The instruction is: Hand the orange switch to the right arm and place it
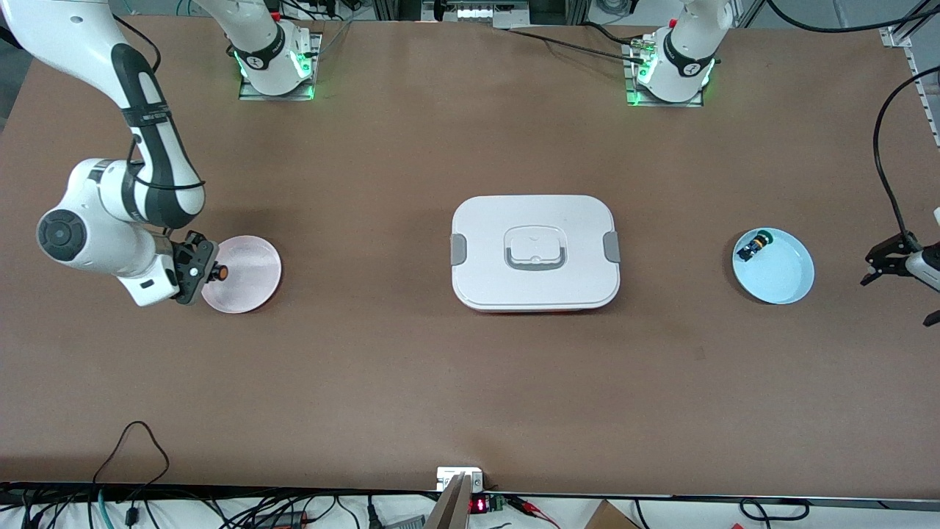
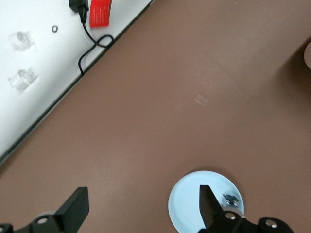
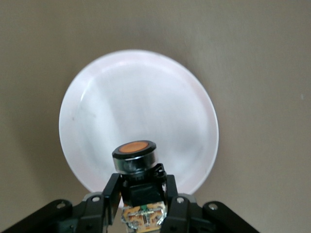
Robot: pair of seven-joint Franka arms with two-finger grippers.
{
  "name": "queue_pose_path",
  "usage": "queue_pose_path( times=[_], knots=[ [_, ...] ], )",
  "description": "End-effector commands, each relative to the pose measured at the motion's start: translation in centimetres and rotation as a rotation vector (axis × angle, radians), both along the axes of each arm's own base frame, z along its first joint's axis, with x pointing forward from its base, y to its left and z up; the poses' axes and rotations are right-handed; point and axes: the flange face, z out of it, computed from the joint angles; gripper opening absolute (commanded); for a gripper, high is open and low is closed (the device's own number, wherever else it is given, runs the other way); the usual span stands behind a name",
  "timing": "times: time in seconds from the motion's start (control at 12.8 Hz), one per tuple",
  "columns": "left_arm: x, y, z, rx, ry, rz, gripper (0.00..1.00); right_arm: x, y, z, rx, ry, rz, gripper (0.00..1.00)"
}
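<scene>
Right gripper [image 3: 141,204] clamped on the orange switch [image 3: 136,160], round cap up, over glossy pink plate [image 3: 146,97]. Left gripper [image 2: 141,208] fingers apart, moving high above the table, to the side of blue plate [image 1: 786,275].

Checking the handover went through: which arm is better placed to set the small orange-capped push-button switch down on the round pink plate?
Right. The right gripper is shut on the orange-capped push-button switch, over the round pink plate. The left gripper moves open and empty, high above the table, to the side of the round light-blue plate at the left arm's end of the table.
</scene>
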Motion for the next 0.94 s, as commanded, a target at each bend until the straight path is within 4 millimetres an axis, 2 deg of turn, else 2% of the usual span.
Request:
queue_pose_path(
  times=[0.0,0.23,0.31,0.47,0.62,0.86],
  knots=[
    [-1.1,-3.4,2.8,0.064,0.03,0.068,1.0,-0.8,2.1,-0.5,0.009,-0.028,0.078,0.2],
    [-2.7,-8.6,4.2,0.106,0.092,0.222,1.0,-1.4,3.2,-1.8,0.022,-0.069,0.157,0.2],
    [-3.2,-9.3,4.6,0.106,0.103,0.28,1.0,-1.6,3.1,-2.2,0.023,-0.076,0.171,0.2],
    [-3.6,-10.2,5.0,0.102,0.118,0.355,1.0,-1.9,3.0,-3.3,0.025,-0.075,0.191,0.2],
    [-4.1,-10.3,5.0,0.093,0.14,0.471,1.0,-2.3,2.9,-4.3,0.026,-0.067,0.2,0.2],
    [-4.1,-10.2,4.8,0.083,0.146,0.539,1.0,-3.0,2.4,-5.4,0.028,-0.049,0.192,0.21]
  ],
)
